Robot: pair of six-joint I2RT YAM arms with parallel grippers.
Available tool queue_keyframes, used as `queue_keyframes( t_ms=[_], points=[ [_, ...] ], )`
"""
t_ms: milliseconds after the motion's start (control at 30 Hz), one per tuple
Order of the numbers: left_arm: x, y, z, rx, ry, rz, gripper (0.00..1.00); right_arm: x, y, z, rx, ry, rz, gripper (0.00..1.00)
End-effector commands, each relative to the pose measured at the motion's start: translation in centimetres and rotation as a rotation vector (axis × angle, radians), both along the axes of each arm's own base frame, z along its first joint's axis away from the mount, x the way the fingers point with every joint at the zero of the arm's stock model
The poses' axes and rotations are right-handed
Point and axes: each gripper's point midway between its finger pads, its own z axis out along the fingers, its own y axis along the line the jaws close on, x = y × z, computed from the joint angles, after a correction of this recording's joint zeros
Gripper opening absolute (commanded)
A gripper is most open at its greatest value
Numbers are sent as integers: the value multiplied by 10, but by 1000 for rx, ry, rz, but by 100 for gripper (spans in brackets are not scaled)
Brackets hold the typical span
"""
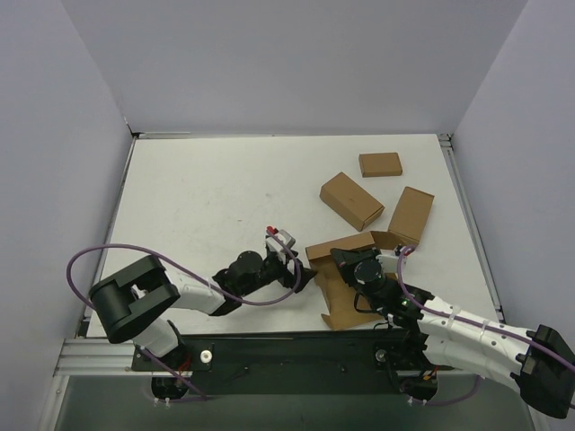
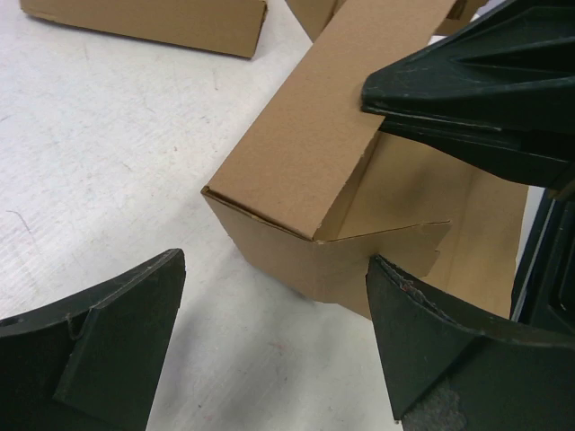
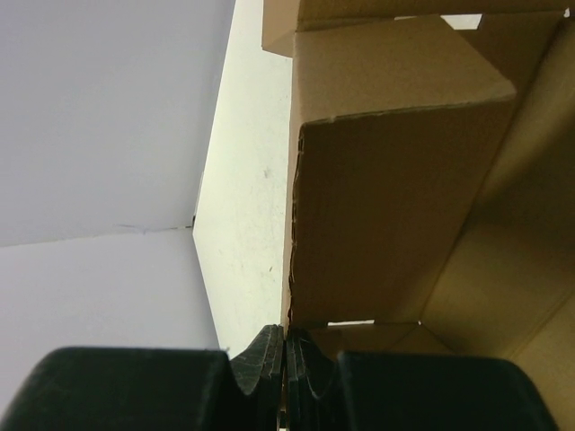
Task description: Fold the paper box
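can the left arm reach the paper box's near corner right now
Probably yes: the left arm has its jaws open, the paper box corner straight ahead, only bare table between. The right arm pinches a wall further along.

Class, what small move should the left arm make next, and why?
Probably ease the left gripper forward to straddle the near corner of the box: its jaws stand open just short of it, the corner gapes, and the right gripper pinches a wall.
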Motion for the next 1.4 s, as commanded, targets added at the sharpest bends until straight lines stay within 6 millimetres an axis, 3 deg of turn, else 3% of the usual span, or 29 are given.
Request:
queue_keyframes(
  t_ms=[0, 367, 733, 933, 1067, 1100, 1167, 1233, 1267, 1300, 1367],
  points=[
    [27, 3, 7, -13, -15, 139, 91, -2, 10, 7, 40, -7, 29, 0],
    [39, 0, 17, -121, -26, 199, 91, -4, 11, 2, 44, 4, 35, 0],
    [19, -27, 25, -188, -45, 21, 91, -6, 8, 0, 42, 5, 32, 0],
    [19, -24, 20, -159, -42, 24, 91, -7, 1, -10, -15, -22, 28, 0],
    [16, -20, 17, -147, -33, 24, 91, -13, -9, -29, -52, 1, 23, 0],
    [14, -18, 23, -162, -35, 23, 91, -14, -10, -33, -66, 9, 24, 0],
    [13, -13, 21, -145, -12, 40, 91, -14, -14, -32, -79, 1, 15, 0],
    [14, -11, 37, -164, -9, 54, 91, -14, -16, -31, -88, -3, 4, 0],
    [13, -9, 30, -129, 19, 59, 91, -14, -16, -31, -90, -5, 5, 0],
    [12, -9, 40, -144, 22, 58, 91, -13, -15, -29, -93, -11, 5, 0],
    [9, -10, 36, -111, 59, 49, 91, -12, -15, -28, -100, -10, 5, 0]
  ],
)
